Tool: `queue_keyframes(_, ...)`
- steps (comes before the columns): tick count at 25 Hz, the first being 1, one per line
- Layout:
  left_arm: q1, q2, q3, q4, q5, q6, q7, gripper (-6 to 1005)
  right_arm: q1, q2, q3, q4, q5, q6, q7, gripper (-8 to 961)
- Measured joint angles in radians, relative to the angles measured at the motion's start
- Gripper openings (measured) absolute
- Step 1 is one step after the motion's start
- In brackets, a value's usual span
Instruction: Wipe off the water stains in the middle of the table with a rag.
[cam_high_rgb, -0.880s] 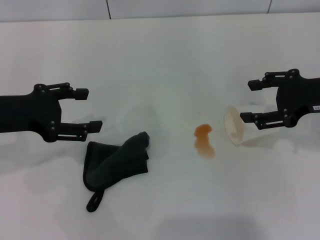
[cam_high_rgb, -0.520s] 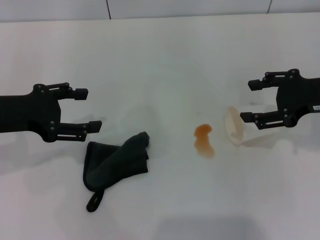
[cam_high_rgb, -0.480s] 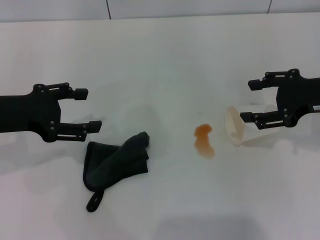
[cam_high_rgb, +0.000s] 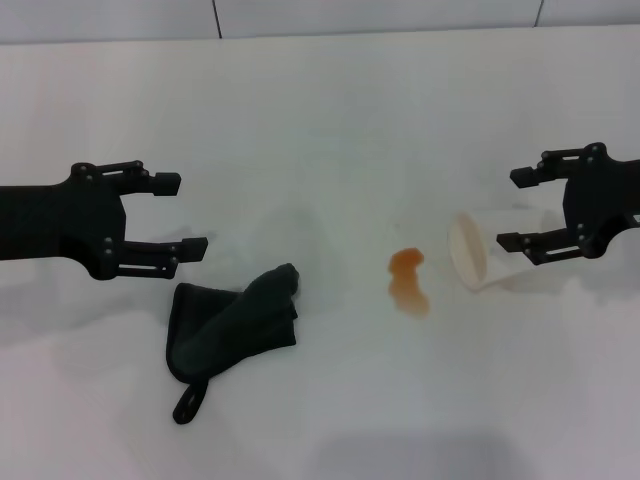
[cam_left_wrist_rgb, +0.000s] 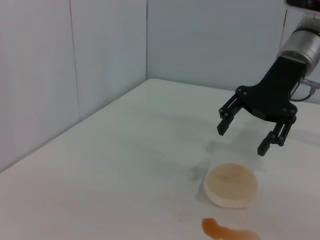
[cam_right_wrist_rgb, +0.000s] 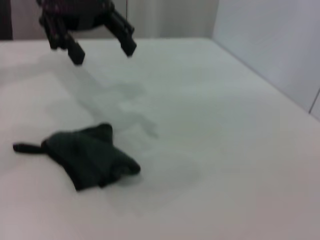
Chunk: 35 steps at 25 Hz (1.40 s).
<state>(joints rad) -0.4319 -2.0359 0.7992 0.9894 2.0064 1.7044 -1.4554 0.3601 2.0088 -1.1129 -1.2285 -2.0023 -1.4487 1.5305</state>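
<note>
From the head view, your left gripper (cam_high_rgb: 180, 214) hangs with its fingers spread and nothing between them, over the left side of the worktop (cam_high_rgb: 330, 120). The rag (cam_high_rgb: 232, 327) lies crumpled just nearer to you and slightly to the right of it, its long axis slanting from the loop tag at the near left toward a raised fold at the far right. Your right gripper (cam_high_rgb: 518, 209), also spread and empty, sits far off to the right beside a tipped cup (cam_high_rgb: 476, 262), so the left arm is plainly the nearer one for the pickup. The water stains (cam_high_rgb: 408, 281) lie right of the rag, between it and the cup.

In the left wrist view you see the stains (cam_left_wrist_rgb: 231, 231) close in, the cup (cam_left_wrist_rgb: 230, 185) beyond, and the right gripper (cam_left_wrist_rgb: 243, 138) gaping above it.

In the right wrist view the rag (cam_right_wrist_rgb: 85, 155) lies below the open left gripper (cam_right_wrist_rgb: 102, 51), apart from it.
</note>
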Motion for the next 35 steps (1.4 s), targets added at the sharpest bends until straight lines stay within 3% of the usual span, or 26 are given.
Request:
queue_keyframes(6, -0.003, 0.001, 0.0, 0.0, 0.0, 0.01, -0.003, 864, 0.007, 0.001, -0.014, -0.066, -0.12, 0.002, 0.034, 769)
queue_keyframes(18, -0.004, 0.0, 0.0, 0.002, 0.0, 0.013, -0.003, 865, 0.023, 0.003, -0.15, -0.217, -0.34, 0.009, 0.096, 768)
queue_keyframes(35, -0.004, -0.003, 0.0, 0.003, -0.001, 0.014, -0.01, 863, 0.097, 0.004, -0.222, -0.186, -0.454, 0.011, 0.093, 766)
